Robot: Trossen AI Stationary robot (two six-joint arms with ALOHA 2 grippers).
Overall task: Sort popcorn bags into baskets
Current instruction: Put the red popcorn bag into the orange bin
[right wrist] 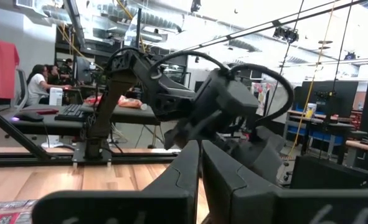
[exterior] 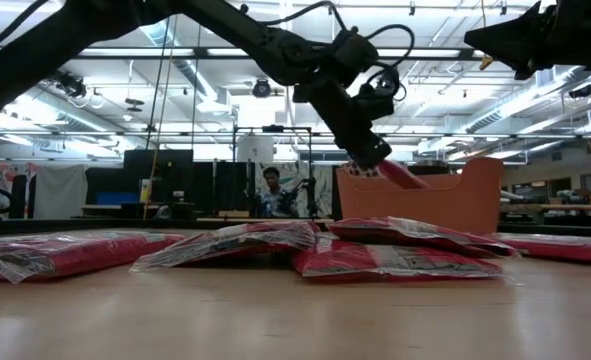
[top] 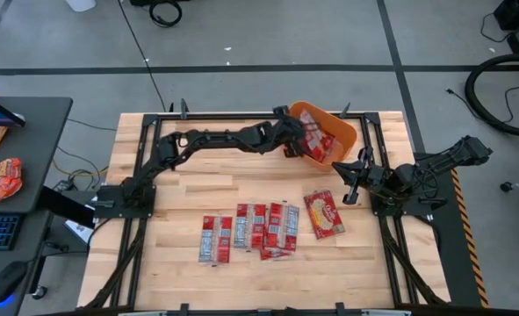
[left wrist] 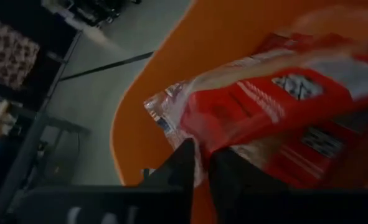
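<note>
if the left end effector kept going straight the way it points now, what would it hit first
Most likely the popcorn bag right at its fingertips, inside the orange basket. The left end effector points into the tub, so the basket's wall probably comes next; depth is unclear.

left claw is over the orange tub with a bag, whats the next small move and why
Probably finish opening the left claw and let go. It holds a red popcorn bag by its edge, already over the orange tub where other bags lie, so little remains but the drop. Then lift clear; more bags wait on the table.
</note>
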